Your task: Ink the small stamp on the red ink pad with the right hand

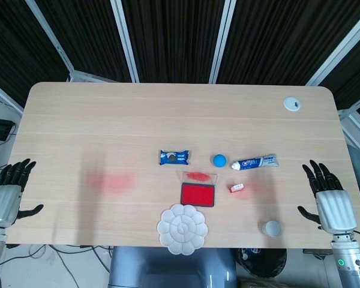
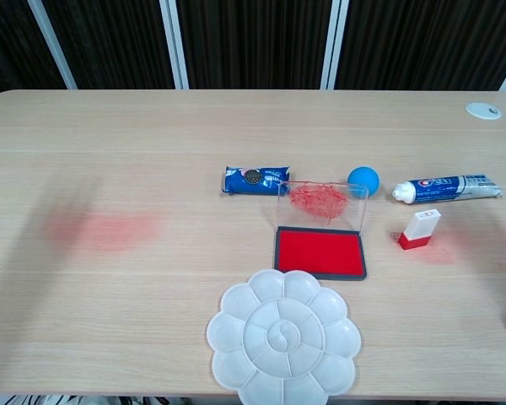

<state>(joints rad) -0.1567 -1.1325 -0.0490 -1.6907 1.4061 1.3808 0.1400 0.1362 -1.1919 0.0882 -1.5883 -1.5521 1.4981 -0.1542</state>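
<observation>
Lab or office test bench: pale wooden desk (image 1: 168, 114) with cable grommet (image 1: 293, 104), dark slatted panels (image 1: 168, 36) behind.

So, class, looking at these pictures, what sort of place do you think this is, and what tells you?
Probably a lab or test room set up for robot practice: a plain wooden desk with a cable hole, a robot hand at each side, and assorted items laid out, like an ink pad and paint palette.
</observation>
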